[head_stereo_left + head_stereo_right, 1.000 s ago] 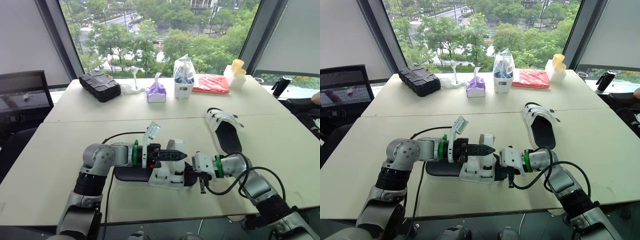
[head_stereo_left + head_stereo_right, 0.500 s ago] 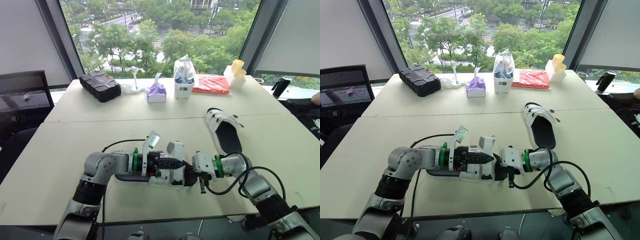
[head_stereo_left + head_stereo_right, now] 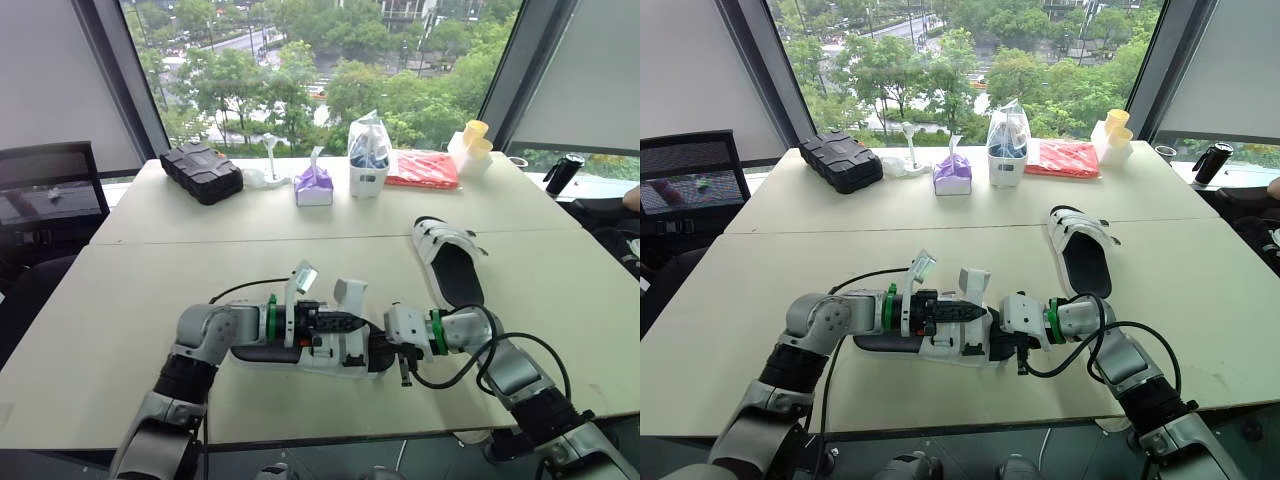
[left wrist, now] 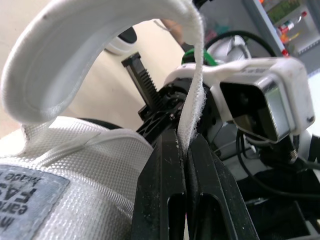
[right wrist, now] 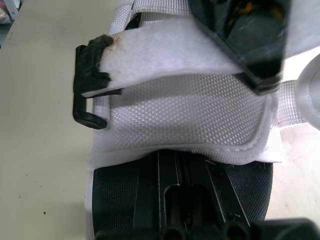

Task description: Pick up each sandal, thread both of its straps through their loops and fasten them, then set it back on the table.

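Lately the left end effector [image 3: 340,320] had sunk nearer the worktop [image 3: 120,300], clenched on a white strap [image 4: 100,55] that arched up from the near sandal [image 3: 345,358]. That sandal lay on the worktop between the arms, and the right end effector [image 3: 386,350] rested shut on the insole at its end. Likely the strap was being drawn through, not yet fastened. To the right, the second sandal [image 3: 450,265] waited untouched.
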Controlling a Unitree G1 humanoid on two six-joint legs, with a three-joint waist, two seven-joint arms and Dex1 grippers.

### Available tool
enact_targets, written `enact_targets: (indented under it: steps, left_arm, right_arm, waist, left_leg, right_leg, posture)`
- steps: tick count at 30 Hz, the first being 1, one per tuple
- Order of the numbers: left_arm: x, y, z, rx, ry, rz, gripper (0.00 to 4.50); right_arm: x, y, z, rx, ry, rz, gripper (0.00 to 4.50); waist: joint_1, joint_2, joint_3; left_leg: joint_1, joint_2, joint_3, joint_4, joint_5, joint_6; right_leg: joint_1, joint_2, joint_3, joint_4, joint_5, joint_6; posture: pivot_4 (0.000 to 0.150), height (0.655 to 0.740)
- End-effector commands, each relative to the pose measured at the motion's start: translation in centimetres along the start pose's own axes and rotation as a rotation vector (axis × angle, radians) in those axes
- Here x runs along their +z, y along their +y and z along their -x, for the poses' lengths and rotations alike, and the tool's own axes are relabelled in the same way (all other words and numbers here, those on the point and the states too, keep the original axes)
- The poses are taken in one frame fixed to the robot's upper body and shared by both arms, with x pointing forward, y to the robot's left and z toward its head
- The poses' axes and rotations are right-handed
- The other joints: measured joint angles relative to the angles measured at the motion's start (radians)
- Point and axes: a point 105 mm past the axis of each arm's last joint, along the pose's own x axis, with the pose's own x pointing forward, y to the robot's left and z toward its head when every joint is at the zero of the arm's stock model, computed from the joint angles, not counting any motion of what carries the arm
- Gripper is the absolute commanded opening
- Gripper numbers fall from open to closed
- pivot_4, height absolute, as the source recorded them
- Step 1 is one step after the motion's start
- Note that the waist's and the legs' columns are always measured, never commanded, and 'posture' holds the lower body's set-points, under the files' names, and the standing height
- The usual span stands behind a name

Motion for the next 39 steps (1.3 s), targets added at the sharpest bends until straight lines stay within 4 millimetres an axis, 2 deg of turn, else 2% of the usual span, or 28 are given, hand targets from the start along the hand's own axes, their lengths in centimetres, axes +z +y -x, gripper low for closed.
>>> enact_targets:
  steps: [1,11,20,39]
  left_arm:
    - [-0.4,0.4,-0.2,0.013,0.018,-0.013,0.05]
    - [0.5,1.1,-0.2,0.035,-0.025,0.011,0.05]
    - [-0.7,0.8,0.0,0.031,0.028,-0.031,0.05]
    - [0.2,1.2,0.2,0.061,-0.04,-0.069,0.05]
  right_arm:
    - [-3.2,3.2,-1.1,0.12,0.111,-0.1,0.0]
    - [-3.1,3.5,-1.3,0.121,0.108,-0.104,0.0]
    - [-3.1,3.3,-1.2,0.12,0.11,-0.099,0.0]
    - [-3.0,3.3,-1.4,0.129,0.109,-0.095,0.0]
  waist:
    - [0.0,0.0,0.0]
    - [0.001,0.0,-0.001]
    - [0.0,0.0,-0.001]
    - [-0.001,0.0,-0.001]
  left_leg:
    - [0.0,0.0,0.0,0.0,0.0,0.0]
    - [0.0,0.0,0.0,0.0,0.0,0.0]
    - [0.0,0.0,0.0,0.0,0.0,0.0]
    - [0.0,0.0,0.0,-0.001,0.0,0.0]
  right_leg:
    - [0.0,0.0,0.0,0.0,0.0,0.0]
    - [0.0,0.0,0.0,0.0,0.0,0.0]
    - [0.0,0.0,0.0,0.0,0.0,0.0]
    - [0.0,0.0,0.0,0.0,0.0,0.0]
  posture:
    - [0.15,0.74]
    - [0.15,0.74]
    - [0.15,0.74]
    - [0.15,0.74]
